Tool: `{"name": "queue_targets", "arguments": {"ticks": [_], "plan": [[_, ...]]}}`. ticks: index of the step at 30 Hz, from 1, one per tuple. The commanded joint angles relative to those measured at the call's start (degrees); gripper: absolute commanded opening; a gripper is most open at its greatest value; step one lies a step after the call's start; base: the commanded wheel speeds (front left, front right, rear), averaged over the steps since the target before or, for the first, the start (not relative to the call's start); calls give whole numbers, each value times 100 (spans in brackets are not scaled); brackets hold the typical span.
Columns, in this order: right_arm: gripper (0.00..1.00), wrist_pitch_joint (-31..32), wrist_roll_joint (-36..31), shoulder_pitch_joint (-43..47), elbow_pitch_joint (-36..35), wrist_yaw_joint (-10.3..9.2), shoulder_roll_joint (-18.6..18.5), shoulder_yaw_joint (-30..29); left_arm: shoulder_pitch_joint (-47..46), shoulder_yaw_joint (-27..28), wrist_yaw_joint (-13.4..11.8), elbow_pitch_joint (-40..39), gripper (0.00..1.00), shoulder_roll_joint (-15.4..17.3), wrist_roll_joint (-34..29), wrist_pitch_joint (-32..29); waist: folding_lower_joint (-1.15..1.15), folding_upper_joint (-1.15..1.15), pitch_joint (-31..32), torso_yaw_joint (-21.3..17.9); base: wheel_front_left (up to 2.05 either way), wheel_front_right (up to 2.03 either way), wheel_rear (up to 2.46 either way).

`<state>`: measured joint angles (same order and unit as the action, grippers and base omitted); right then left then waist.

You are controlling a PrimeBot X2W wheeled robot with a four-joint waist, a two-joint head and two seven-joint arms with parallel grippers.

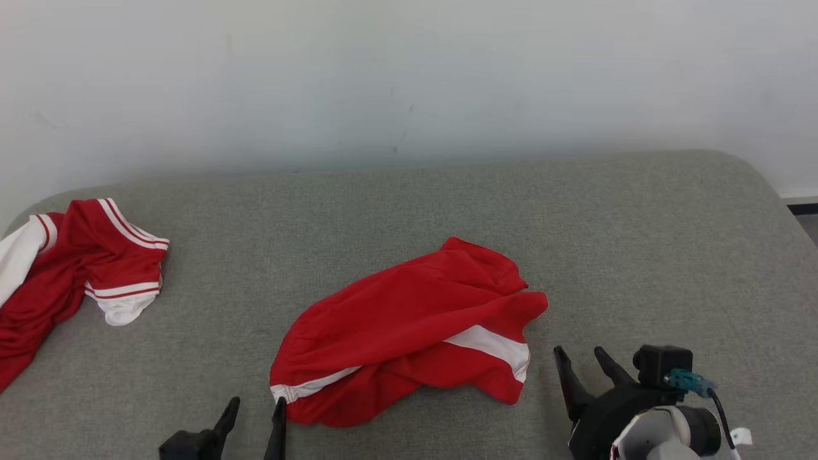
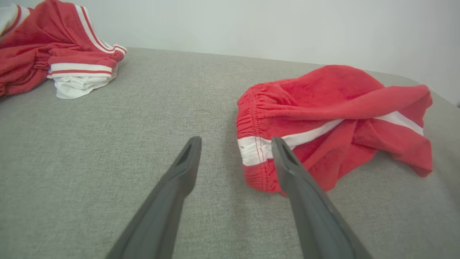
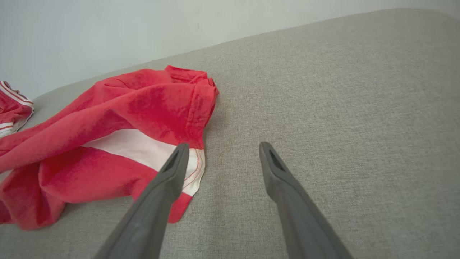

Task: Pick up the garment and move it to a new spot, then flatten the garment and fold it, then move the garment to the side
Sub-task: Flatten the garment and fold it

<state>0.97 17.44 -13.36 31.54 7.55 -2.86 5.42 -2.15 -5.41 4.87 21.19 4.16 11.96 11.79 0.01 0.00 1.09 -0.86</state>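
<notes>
A: tools?
B: left tool sitting at 7 o'clock, right tool at 5, both hanging released, gripping nothing.
A: garment?
B: red shorts lying crumpled mid-tabletop, between the two. second red-white garment lying at 10 o'clock.

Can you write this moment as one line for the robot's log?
stage: before pickup | crumpled red shorts with white stripe: lying on grey fabric surface | left gripper: open | right gripper: open

Bright even light, soft shadows, sharp
</notes>
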Motion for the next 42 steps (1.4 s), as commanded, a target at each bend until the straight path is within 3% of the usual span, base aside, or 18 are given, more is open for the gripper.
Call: {"name": "queue_targets", "arguments": {"ticks": [1, 8, 23, 25, 26, 27, 28, 30, 31, 32, 33, 42], "plan": [[100, 15, 68, -205, 183, -13, -4, 63, -151, -47, 36, 156, 100, 27, -63, 22, -1, 0, -112, -17, 0, 0, 0], [100, 285, 204, -800, 1065, -13, -5, 524, -534, -202, 100, 600, 100, 44, -72, 182, -1, 0, -357, 45, 0, 0, 0], [100, 64, 309, -1481, 2298, -13, -3, 1113, -1077, -490, 180, 1239, 100, 33, 12, 270, -1, 0, -585, 176, 0, 0, 0], [100, 56, 367, -1531, 2415, -13, -3, 1182, -1127, -544, 199, 1294, 41, 30, 15, 284, -1, 0, -610, 180, 0, 0, 0], [100, 60, 399, -1550, 2481, -13, -2, 1209, -1146, -566, 210, 1326, 0, 28, 49, 285, -1, 0, -621, 180, 0, 0, 0], [86, 56, 449, -1571, 2543, -13, -2, 1227, -1165, -591, 212, 1363, 0, 26, 68, 281, -1, 0, -627, 178, 0, 0, 0], [45, 48, 477, -1585, 2598, -13, -2, 1249, -1182, -610, 203, 1386, 0, 32, 80, 287, -1, 0, -632, 174, 0, 0, 0], [29, 6, 546, -1605, 2698, -13, 8, 1292, -1208, -633, 213, 1433, 0, 42, 119, 295, -1, 0, -641, 163, 0, 0, 0], [27, -12, 589, -1607, 2741, -13, 11, 1311, -1222, -644, 218, 1450, 0, 45, 132, 292, -1, 0, -648, 160, 0, 0, 0], [7, -20, 620, -1610, 2786, -13, 11, 1340, -1236, -653, 221, 1462, 0, 48, 152, 300, -1, 0, -656, 158, 0, 0, 0], [0, -17, 659, -1614, 2821, -13, 11, 1368, -1249, -658, 226, 1476, 0, 55, 167, 307, -1, 0, -663, 154, 0, 0, 0], [0, -458, 998, -1764, 2821, -13, 1, 1546, -1314, -665, 251, 1401, 0, 79, 372, 339, -1, 0, -602, 87, 0, 0, 0]]}}
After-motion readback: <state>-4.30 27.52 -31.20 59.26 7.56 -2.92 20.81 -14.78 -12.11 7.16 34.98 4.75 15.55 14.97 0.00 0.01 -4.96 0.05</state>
